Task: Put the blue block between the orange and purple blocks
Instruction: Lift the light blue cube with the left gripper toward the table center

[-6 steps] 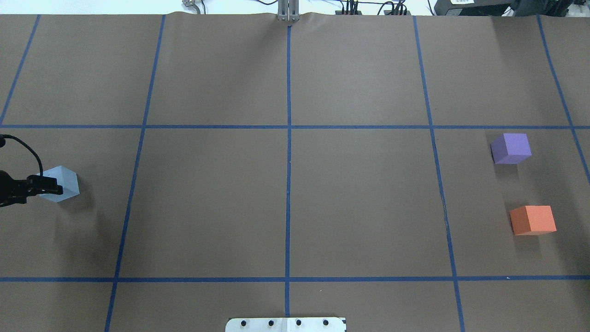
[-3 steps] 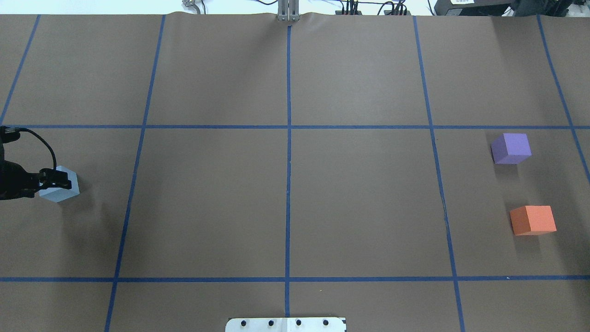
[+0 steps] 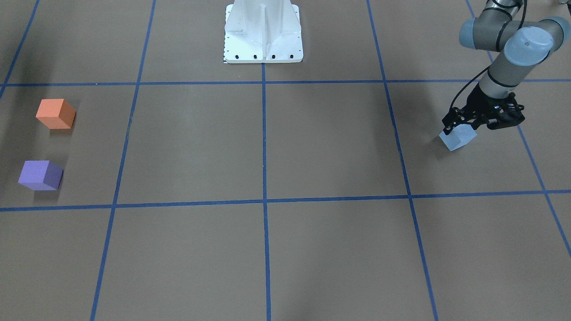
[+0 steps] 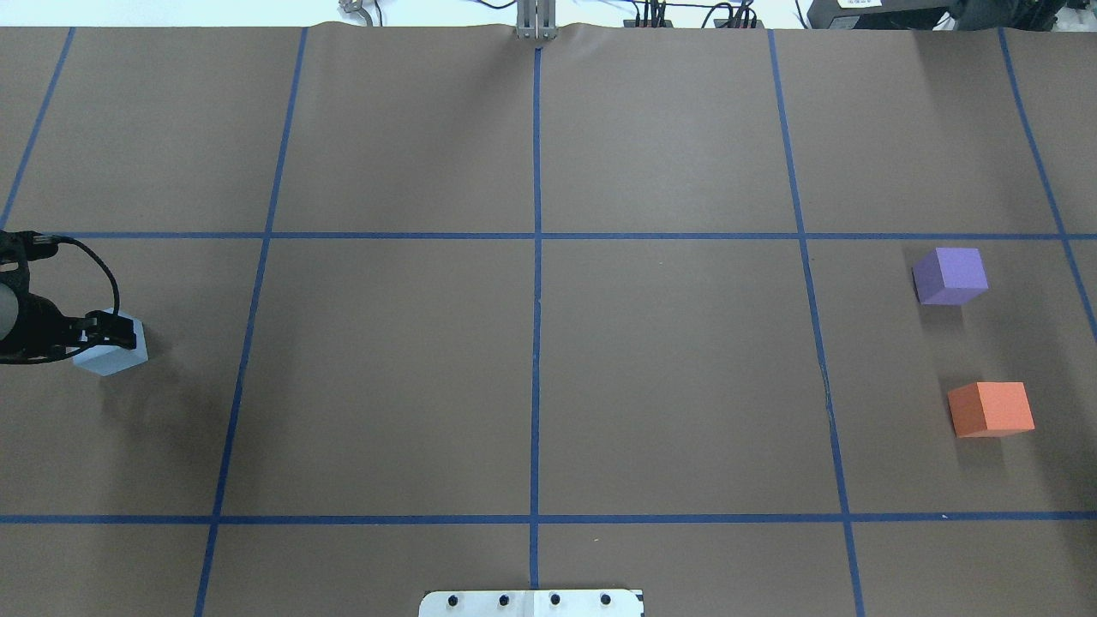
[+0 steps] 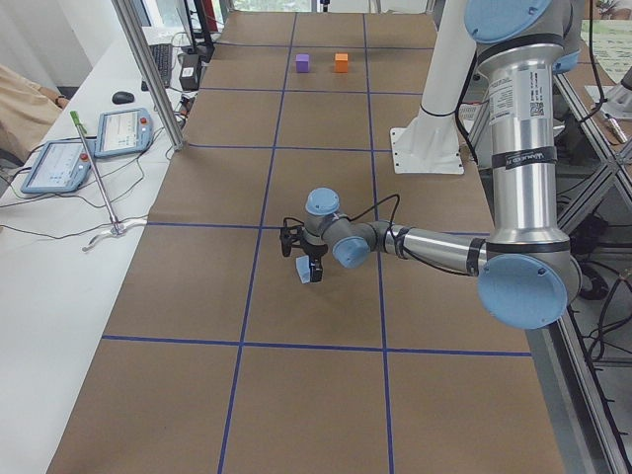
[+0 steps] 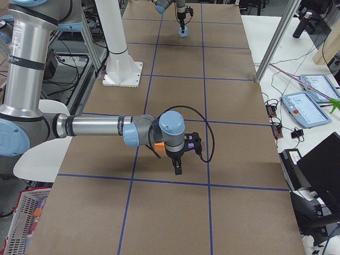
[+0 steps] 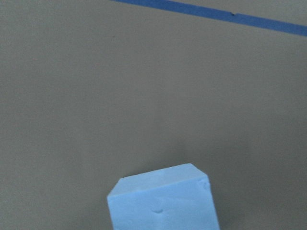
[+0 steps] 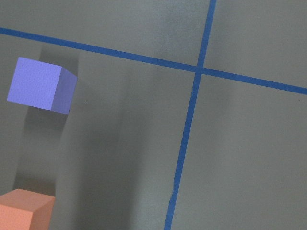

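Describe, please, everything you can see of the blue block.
The blue block is a pale blue cube, foam-like, with small dents on one face. It rests flat on the brown paper, turned at an angle to the tape lines, far out on the robot's left side. The left gripper sits over its top; it is open and does not grip the block. Nothing else touches it.

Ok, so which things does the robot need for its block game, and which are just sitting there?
For the job:
blue block
purple block
orange block
left gripper, right over the blue block

Just lying about:
white base plate
blue tape lines
tablets beside the table
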`<state>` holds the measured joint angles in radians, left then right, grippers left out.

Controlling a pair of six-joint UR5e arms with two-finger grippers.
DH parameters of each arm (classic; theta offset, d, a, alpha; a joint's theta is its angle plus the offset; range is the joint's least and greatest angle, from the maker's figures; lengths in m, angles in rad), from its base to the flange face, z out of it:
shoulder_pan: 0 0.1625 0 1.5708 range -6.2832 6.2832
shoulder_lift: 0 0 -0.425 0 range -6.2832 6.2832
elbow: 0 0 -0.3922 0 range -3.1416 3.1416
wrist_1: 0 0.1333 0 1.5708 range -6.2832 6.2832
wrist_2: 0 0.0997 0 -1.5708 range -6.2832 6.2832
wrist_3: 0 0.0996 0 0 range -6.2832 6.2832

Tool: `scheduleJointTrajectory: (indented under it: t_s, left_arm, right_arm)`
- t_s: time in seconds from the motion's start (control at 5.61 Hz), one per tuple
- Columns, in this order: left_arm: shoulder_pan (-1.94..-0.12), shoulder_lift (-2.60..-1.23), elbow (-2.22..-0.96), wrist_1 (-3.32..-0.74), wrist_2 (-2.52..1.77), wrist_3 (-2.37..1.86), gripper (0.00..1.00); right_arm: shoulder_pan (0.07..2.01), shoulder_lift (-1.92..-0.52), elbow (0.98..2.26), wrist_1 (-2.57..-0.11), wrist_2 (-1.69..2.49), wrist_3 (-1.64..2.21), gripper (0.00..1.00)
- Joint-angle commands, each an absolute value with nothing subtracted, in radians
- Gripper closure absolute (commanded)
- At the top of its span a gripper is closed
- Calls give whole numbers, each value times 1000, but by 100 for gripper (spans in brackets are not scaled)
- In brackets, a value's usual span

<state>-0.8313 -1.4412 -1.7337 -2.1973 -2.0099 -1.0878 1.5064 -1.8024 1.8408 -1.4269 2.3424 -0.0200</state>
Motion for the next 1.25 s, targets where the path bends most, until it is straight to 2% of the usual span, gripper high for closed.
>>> scheduleJointTrajectory:
  t_s: [0.0, 0.18, 0.36, 0.53, 0.71, 0.89, 1.07]
  left_arm:
    - [-831, -1442, -1724, -2198, -2000, -1058, 17]
    - [-830, -1457, -1721, -2198, -1997, -1045, 62]
    - [-833, -1468, -1732, -2198, -1999, -1010, 100]
    - [-853, -1477, -1767, -2178, -2011, -967, 100]
    - [-856, -1567, -1839, -1998, -2014, -966, 100]
    - [-853, -1755, -1902, -1710, -2007, -966, 100]
    - [-824, -1949, -1887, -1536, -2008, -968, 100]
  right_arm:
    - [1506, -1802, 1841, -1427, 2342, -20, 0]
    - [1506, -1802, 1841, -1427, 2341, -20, 0]
    - [1506, -1802, 1841, -1427, 2342, -20, 0]
    - [1505, -1802, 1841, -1428, 2344, -20, 0]
    - [1506, -1802, 1841, -1428, 2345, -18, 0]
    - [1506, -1802, 1833, -1428, 2345, -20, 0]
    - [1506, -1802, 1833, -1428, 2347, -20, 0]
